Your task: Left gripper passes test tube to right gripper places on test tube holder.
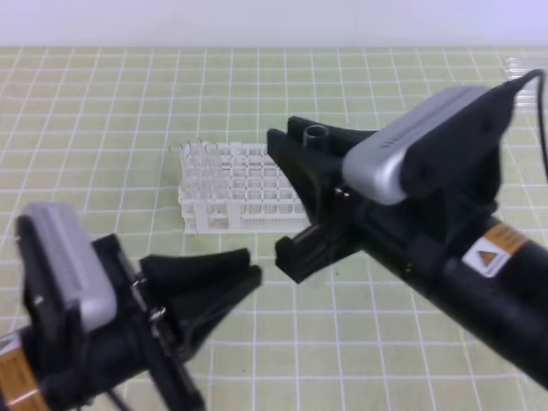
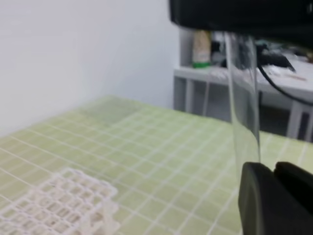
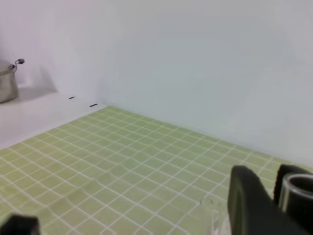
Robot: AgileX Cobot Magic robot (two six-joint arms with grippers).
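Note:
The test tube (image 1: 317, 134) is a clear glass tube, and only its open rim shows above my right gripper (image 1: 312, 144), which is shut on it over the right end of the white test tube holder (image 1: 240, 184). In the right wrist view the test tube's rim (image 3: 299, 190) sits between the fingers of the right gripper (image 3: 276, 193). My left gripper (image 1: 254, 264) hangs in front of the holder, apart from the tube, with its jaws a narrow slit apart and nothing in them. In the left wrist view the test tube (image 2: 242, 98) hangs upright beyond the left gripper (image 2: 274, 170), its lower end hidden.
A green gridded mat (image 1: 103, 111) covers the table. Several clear tubes (image 1: 201, 152) stand in the holder's far left corner. The holder (image 2: 63, 205) lies low in the left wrist view. A metal pot (image 3: 6, 81) and a white bench (image 2: 244, 78) stand off the mat.

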